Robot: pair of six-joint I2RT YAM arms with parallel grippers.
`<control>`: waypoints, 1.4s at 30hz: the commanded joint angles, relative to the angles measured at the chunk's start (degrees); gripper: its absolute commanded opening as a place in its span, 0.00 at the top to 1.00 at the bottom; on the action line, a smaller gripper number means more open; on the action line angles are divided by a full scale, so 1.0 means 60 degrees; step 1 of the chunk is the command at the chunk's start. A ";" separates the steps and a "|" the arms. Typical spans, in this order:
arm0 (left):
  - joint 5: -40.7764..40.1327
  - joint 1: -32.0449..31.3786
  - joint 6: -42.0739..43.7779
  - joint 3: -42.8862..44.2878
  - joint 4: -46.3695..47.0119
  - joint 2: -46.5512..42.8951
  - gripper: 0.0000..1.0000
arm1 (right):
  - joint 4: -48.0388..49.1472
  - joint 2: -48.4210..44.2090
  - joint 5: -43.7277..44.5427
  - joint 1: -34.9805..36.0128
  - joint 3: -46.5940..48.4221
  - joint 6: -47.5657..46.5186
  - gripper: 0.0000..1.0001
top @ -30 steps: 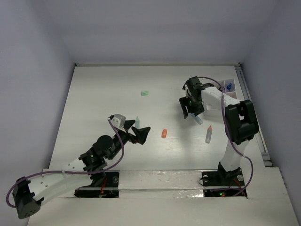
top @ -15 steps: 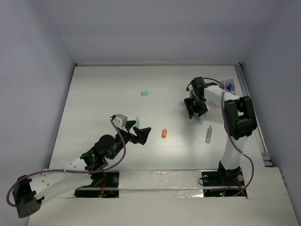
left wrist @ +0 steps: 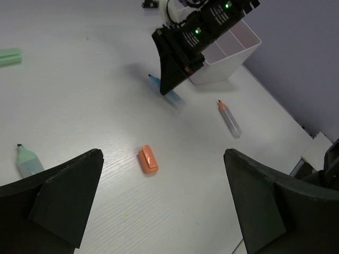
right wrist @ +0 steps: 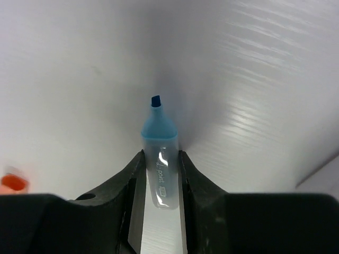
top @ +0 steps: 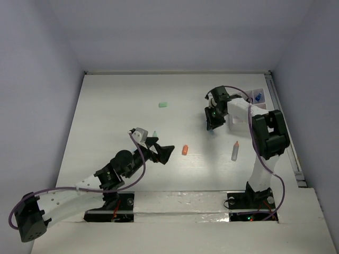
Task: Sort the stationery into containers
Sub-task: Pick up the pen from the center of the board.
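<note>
My right gripper [top: 212, 121] is shut on a blue highlighter pen [right wrist: 160, 159], tip pointing away, low over the table, left of the white divided tray [top: 244, 108]. The left wrist view shows that gripper [left wrist: 170, 79] with the pen's blue tip [left wrist: 153, 78] sticking out. My left gripper [top: 163, 152] is open and empty, its jaws wide apart above the table [left wrist: 164, 206]. A small orange piece [top: 185, 150] lies just beyond it [left wrist: 148, 159]. A mint pen [top: 154, 134] lies by the left gripper. A grey pen with an orange tip [top: 234, 151] lies to the right.
A green eraser block [top: 163, 105] lies far left of the tray [left wrist: 233, 53]. A blue clip [top: 258, 97] sits in a far tray compartment. White walls bound the table at the back and sides; a rail [top: 280, 127] runs along the right edge.
My right gripper has barely moved, closing on the blue pen near its earlier spot. My left gripper has moved a little right and forward, still open.
</note>
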 commanded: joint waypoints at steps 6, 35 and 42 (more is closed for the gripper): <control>0.0470 -0.0053 -0.1189 0.0180 0.1485 0.1013 0.15 | 0.1916 -0.2384 0.0666 0.2098 -0.0003 0.1507 1.00; 0.1904 0.1969 -0.2363 0.1015 0.2204 0.3124 0.44 | 0.6503 -0.4087 -0.0606 0.4794 -0.2010 0.4760 0.95; 0.1803 0.1969 -0.2188 0.1264 0.2219 0.3402 0.63 | 0.6783 -0.3999 -0.0797 0.5015 -0.2040 0.4922 0.95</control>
